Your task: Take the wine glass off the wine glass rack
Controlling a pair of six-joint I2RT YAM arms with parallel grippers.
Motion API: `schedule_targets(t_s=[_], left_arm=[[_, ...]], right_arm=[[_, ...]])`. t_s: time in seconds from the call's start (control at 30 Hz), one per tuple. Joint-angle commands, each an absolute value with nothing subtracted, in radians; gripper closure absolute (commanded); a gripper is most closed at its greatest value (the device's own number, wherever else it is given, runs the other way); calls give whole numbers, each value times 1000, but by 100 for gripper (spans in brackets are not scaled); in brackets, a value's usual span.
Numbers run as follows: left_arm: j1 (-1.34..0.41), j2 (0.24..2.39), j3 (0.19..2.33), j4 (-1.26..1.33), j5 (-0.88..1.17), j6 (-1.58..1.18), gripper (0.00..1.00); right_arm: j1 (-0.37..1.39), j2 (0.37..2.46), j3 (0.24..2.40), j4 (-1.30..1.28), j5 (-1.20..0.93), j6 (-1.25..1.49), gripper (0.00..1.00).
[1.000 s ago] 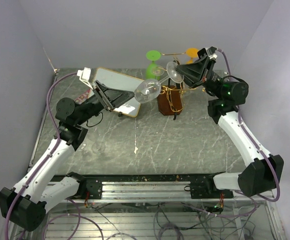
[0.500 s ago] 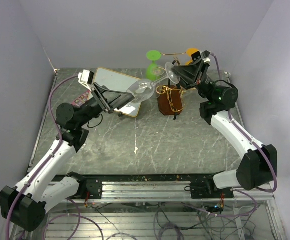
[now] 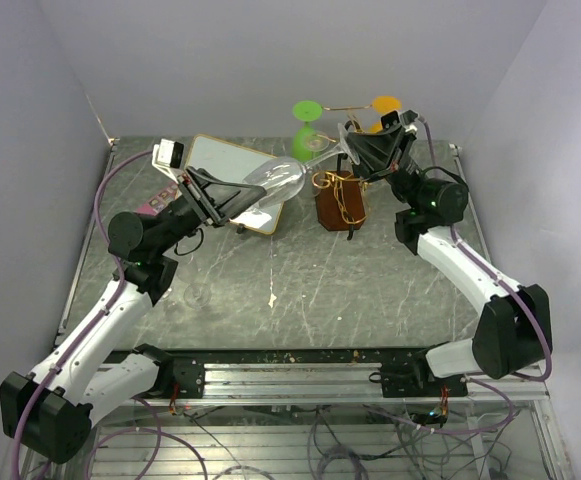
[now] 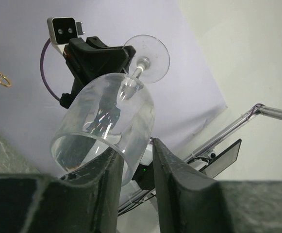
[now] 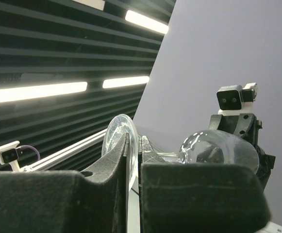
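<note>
A clear wine glass (image 3: 278,180) lies nearly level in the air, left of and above the wine glass rack (image 3: 341,203), a gold wire stand on a dark wooden block. My right gripper (image 3: 353,148) is shut on the glass's round foot (image 5: 117,141), pinched edge-on between the fingers. My left gripper (image 3: 246,196) is closing on the bowl's rim: the bowl wall (image 4: 109,116) sits between the two fingers (image 4: 179,189), one inside the bowl and one outside. The stem (image 4: 137,73) points away toward the right arm.
A green glass (image 3: 307,124) and an orange one (image 3: 383,107) hang at the rack's far arms. A white framed board (image 3: 225,163) lies under the left arm, with a small pink item (image 3: 156,205) at the table's left. Walls close in behind.
My left gripper has moved in over the bowl's rim and its jaws have narrowed from wide open onto the glass wall. The right arm has carried the glass a little left and tilted it flatter.
</note>
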State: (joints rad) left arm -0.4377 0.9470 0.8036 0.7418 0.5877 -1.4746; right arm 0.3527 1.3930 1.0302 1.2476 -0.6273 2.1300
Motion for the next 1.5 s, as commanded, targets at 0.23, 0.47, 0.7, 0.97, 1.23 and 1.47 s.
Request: schedule_targets(t_s=[0.23, 0.47, 0.7, 0.97, 1.23, 1.47], left_arm=[[-448, 903, 858, 744, 591, -1428, 93], [-448, 869, 880, 641, 571, -1365, 93], [-448, 840, 885, 509, 570, -1305, 93], [-448, 768, 958, 125, 566, -1109, 93], [-448, 762, 1126, -507, 538, -798, 93], [-448, 854, 1202, -896, 435, -632, 93]], right_arm=[[365, 1361, 958, 1109, -653, 2116, 83], [327, 1206, 905, 790, -559, 1833, 61], [213, 1011, 960, 261, -378, 1469, 25], [164, 895, 1099, -88, -85, 1184, 8], [161, 866, 1162, -169, 97, 1020, 5], [163, 857, 1170, -165, 160, 956, 4]])
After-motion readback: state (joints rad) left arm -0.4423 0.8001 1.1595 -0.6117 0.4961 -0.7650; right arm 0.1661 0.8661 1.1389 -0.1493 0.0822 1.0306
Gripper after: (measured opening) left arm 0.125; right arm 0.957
